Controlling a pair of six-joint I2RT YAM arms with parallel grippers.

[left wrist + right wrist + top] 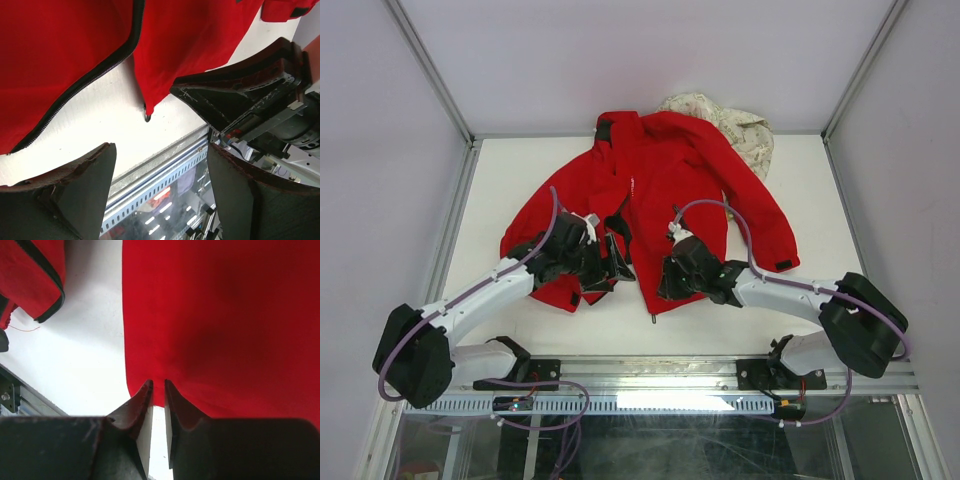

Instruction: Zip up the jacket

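Both arms reach forward from the near edge of the desk (490,180), elbows bent outward and wrists turned in toward each other over the lower front of the jacket (670,170). The left gripper (612,262) hovers with its jaws spread wide, holding nothing. From its wrist camera, bare desk and the front rail show between them. Beyond lie two parted front edges of the jacket, one lined with dark zipper teeth (97,69). The right gripper (157,388) has its jaws drawn almost together, with nothing pinched between the tips.

The jacket lies flat, front up, its long axis running near to far. Its hem is toward the arms and its dark-lined collar (610,128) points to the far side, with the sleeves angled out and down. The arms cover much of the lower front, so how far up the zipper stands open is hard to tell. A cream floral garment (745,130) peeks out behind the shoulder on the robot's right, mostly hidden under the red cloth.
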